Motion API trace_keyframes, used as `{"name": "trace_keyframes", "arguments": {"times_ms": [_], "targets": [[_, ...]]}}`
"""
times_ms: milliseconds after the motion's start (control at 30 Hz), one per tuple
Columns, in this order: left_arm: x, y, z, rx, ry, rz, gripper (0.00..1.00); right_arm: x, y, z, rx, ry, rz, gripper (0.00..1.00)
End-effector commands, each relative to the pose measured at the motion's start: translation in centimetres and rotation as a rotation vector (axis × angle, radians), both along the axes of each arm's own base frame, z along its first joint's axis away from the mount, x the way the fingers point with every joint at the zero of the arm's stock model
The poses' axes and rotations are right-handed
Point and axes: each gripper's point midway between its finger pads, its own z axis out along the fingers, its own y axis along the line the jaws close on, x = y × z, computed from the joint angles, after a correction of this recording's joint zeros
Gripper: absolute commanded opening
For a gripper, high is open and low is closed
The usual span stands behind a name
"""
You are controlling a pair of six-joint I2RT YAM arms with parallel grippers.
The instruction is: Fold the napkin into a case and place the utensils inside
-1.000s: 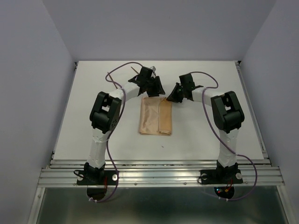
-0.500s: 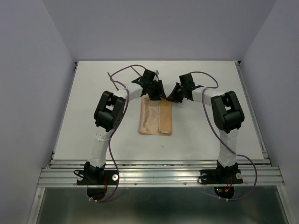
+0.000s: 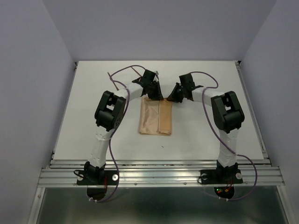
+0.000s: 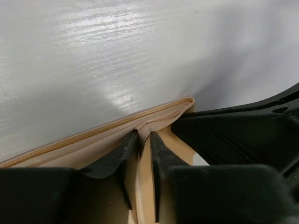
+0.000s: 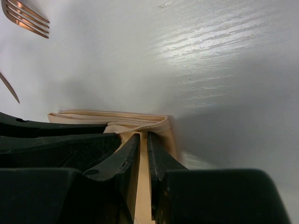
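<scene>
The tan napkin [image 3: 155, 116] lies folded into a narrow oblong on the white table. My left gripper [image 3: 155, 95] is at its far edge near the middle. In the left wrist view that gripper [image 4: 144, 135] is shut on a raised layer of the napkin [image 4: 93, 135]. My right gripper [image 3: 171, 97] is at the far right corner, and in the right wrist view it [image 5: 143, 136] pinches a napkin layer [image 5: 140, 122] too. Beyond the napkin lie the utensils: copper fork tines [image 5: 25, 18] and a pointed tip [image 5: 9, 87].
Purple cables [image 3: 119, 74] loop over the far half of the table. Grey walls close in the back and both sides. A metal rail [image 3: 159, 175] runs along the near edge by the arm bases.
My left gripper has come right and down onto the napkin's far edge, and its jaws have closed on a layer. The right gripper has held still.
</scene>
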Motion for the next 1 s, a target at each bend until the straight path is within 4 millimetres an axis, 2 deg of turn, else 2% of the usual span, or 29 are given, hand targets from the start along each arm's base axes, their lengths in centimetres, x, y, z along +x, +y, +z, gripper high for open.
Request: {"name": "trace_keyframes", "arguments": {"times_ms": [0,67,100,133,400,600,800,967], "targets": [[1.3,0.0,1.1,0.012,-0.045,0.004,0.21,-1.8,-1.3,-1.2,-0.087,0.063,0.008,0.18],[1.6,0.3,1.1,0.018,-0.051,0.006,0.11,-1.9,-1.3,-1.1,-0.091,0.062,0.012,0.18],[1.7,0.4,1.2,0.019,-0.053,0.008,0.02,-1.9,-1.3,-1.0,-0.091,0.058,0.017,0.18],[1.8,0.5,1.5,0.011,-0.057,0.007,0.0,-1.9,-1.3,-0.9,-0.095,0.055,0.025,0.17],[1.9,0.5,1.1,-0.003,-0.053,-0.009,0.0,-1.9,-1.5,-0.4,-0.119,0.045,0.053,0.18],[1.4,0.2,0.1,-0.014,-0.026,-0.032,0.0,-1.8,-0.6,1.5,-0.119,-0.001,0.077,0.18],[0.8,-0.1,-0.8,-0.022,-0.004,-0.068,0.0,-0.7,-0.4,3.2,-0.118,-0.044,0.072,0.19],[0.5,-0.3,-1.1,-0.028,0.003,-0.092,0.0,0.0,-0.4,2.5,-0.131,-0.033,0.063,0.18]]}}
